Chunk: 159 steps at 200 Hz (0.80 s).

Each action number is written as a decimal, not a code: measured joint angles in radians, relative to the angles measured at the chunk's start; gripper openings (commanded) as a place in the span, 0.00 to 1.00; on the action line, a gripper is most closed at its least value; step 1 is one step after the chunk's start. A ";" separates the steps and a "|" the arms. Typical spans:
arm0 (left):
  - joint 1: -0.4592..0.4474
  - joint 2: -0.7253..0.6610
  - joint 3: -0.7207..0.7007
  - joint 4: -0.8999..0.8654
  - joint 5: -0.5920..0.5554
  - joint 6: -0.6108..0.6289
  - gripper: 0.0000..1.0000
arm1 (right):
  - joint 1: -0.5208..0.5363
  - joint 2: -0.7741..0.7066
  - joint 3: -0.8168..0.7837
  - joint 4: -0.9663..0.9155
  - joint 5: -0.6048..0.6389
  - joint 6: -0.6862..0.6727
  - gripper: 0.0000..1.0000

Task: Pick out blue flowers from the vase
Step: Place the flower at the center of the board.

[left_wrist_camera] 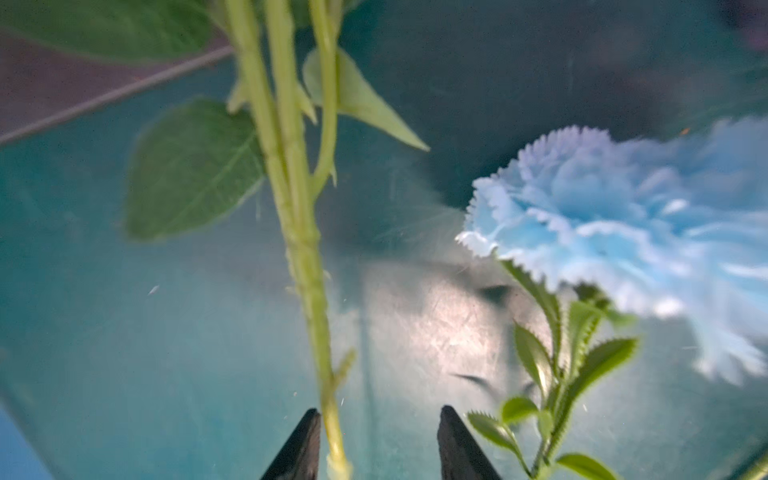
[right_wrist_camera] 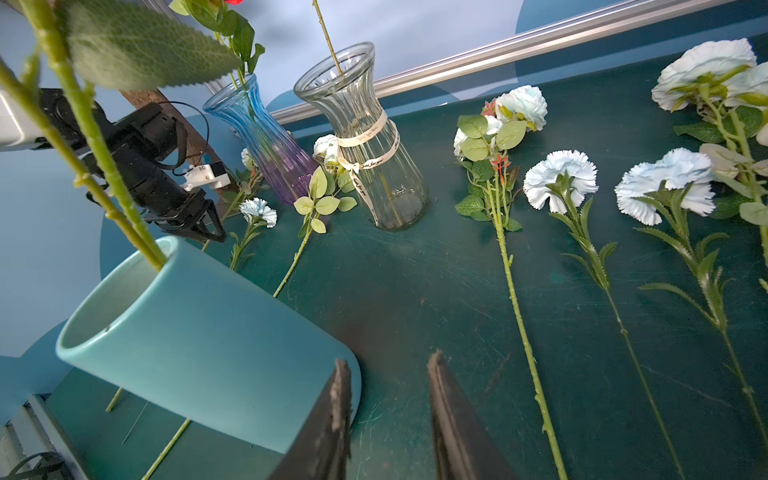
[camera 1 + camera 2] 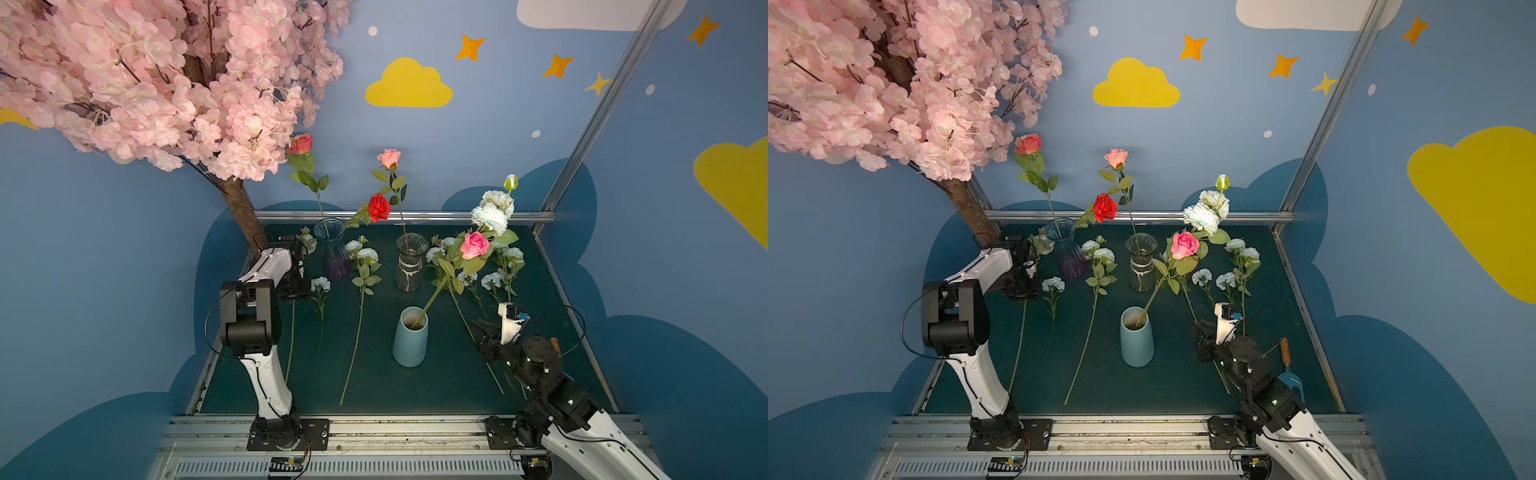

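The left gripper point(image 1: 378, 444) has its jaws spread around a green stem point(image 1: 305, 270) lying on the counter point(image 3: 386, 386), apparently releasing a blue flower at the left of a top view. The right gripper point(image 2: 388, 419) hovers low, jaws parted and empty. One blue flower cluster point(image 3: 492, 212) stands tall with a pink rose point(image 3: 473, 245) from the teal vase point(image 3: 410, 336); pulling it comes next, and the rose crowds it.

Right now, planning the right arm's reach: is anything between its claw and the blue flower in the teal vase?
Yes: the pink rose shares the teal vase, its stem and leaves crowding the stem of the blue flower above the rim.
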 measured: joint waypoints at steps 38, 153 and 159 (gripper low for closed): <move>-0.035 -0.224 -0.002 0.006 -0.056 -0.019 0.52 | 0.000 0.000 0.000 0.000 0.000 0.002 0.33; -0.673 -0.886 -0.657 0.770 -0.106 -0.263 0.64 | -0.005 0.040 0.000 0.000 -0.004 0.002 0.32; -0.703 -0.877 -0.682 0.817 -0.113 -0.264 0.64 | -0.005 0.043 0.000 0.000 -0.004 0.002 0.32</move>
